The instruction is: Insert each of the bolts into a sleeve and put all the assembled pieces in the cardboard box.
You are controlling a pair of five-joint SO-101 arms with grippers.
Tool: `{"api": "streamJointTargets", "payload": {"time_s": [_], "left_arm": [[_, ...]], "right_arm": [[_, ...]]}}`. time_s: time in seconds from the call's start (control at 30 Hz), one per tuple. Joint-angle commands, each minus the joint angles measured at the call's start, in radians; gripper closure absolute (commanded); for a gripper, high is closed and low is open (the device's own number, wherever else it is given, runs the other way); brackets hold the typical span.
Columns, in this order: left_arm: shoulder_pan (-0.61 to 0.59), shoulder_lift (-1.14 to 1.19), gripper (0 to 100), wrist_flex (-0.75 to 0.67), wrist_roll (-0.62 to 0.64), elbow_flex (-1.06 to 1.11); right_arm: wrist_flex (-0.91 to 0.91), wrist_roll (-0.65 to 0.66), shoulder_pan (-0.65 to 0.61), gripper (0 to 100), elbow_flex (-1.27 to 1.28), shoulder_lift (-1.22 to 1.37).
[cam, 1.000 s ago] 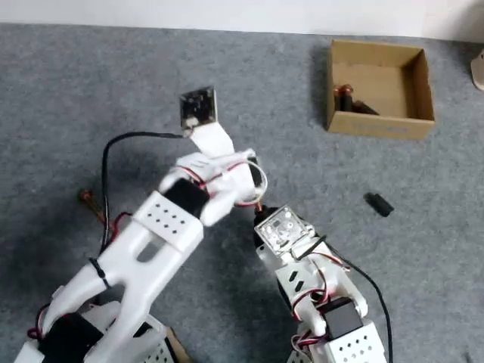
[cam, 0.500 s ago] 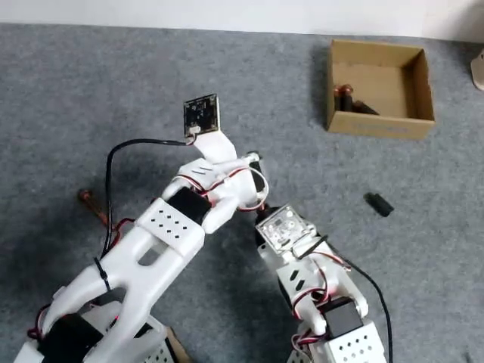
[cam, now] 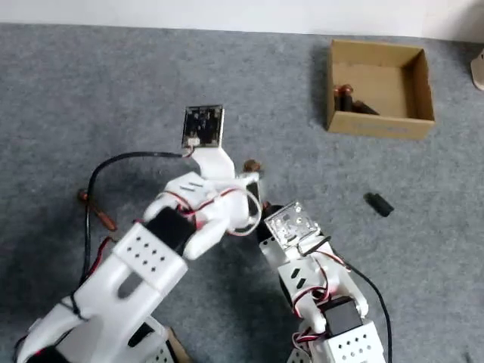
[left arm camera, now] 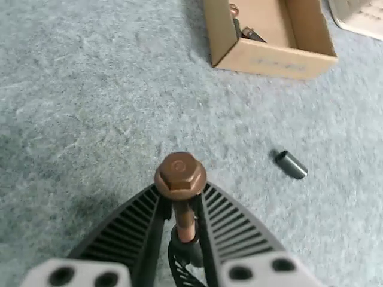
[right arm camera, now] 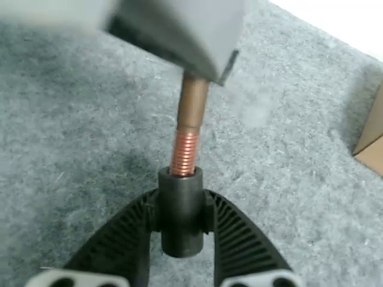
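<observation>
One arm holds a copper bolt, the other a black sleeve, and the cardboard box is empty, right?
The cardboard box is not empty: the high view shows an assembled piece inside. The left gripper does hold the bolt, the right gripper the black sleeve.

Open table (cam: 60, 76) at far-left corner and far-middle. In the way: cardboard box (cam: 378, 123) at far-right corner, loose sleeve (cam: 378, 204) toward right edge, spare bolt (cam: 97, 209) near left edge, left arm (cam: 151, 257) and right arm (cam: 318, 280) crowding front-middle.

Lab-like bench setup: grey felt-covered table (cam: 68, 83), plain white wall (cam: 189, 13)
</observation>
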Motion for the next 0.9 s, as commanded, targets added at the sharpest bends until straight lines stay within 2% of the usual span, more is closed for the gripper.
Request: {"api": "streamJointTargets", "payload": {"time_s": [0.0,0.17,0.5,0.73,0.87], "left_arm": [[0.022,-0.005,99,-0.06,-0.054,0.114],[0.022,-0.005,99,-0.095,-0.146,0.194],[0.016,-0.005,99,-0.094,-0.146,0.257],[0.008,-0.004,99,-0.058,-0.146,0.225],[-0.041,-0.004,99,-0.057,-0.146,0.16]], "right_arm": [[-0.042,-0.018,0.042,99.4,-0.021,-0.016],[-0.042,-0.02,0.044,99.4,-0.022,-0.016],[-0.044,-0.023,0.154,99.4,-0.133,-0.018],[-0.079,-0.143,0.151,99.4,-0.196,-0.018],[-0.125,-0.138,0.113,99.4,-0.203,-0.016]]}}
